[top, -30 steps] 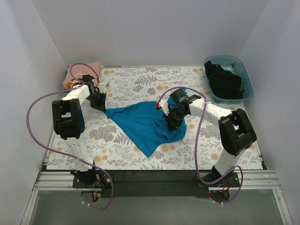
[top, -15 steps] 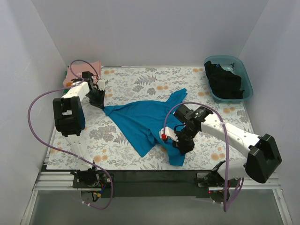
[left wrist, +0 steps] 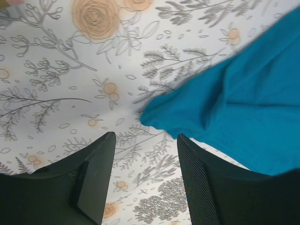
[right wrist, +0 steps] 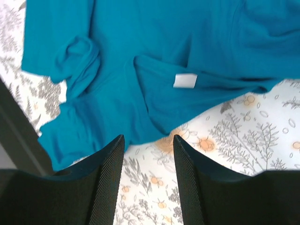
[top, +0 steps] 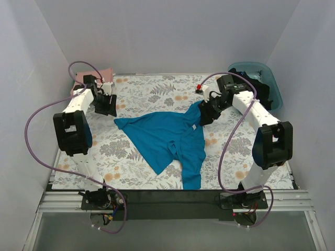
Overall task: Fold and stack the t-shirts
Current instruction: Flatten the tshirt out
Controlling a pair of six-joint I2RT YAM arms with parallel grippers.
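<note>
We are holding our left hand (left wrist: 145, 137) low over the floral tabletop (top: 157, 91) at its far left. Its fingers are standing apart and gripping nothing. A pointed corner of the teal t-shirt (top: 167, 138) is lying flat just ahead of the fingertips.

We are hovering our right hand (right wrist: 147, 138) over the shirt's far right part. Its fingers are likewise standing apart and empty, and the white neck label (right wrist: 185, 80) is showing just beyond them.

The teal t-shirt is lying spread but rumpled across the middle of the tabletop, with one part trailing toward the near edge. A pink t-shirt (top: 104, 73) is sitting at the far left corner, behind our left arm. The blue tub (top: 267, 68) is standing at the far right corner, partly hidden by our right arm.
</note>
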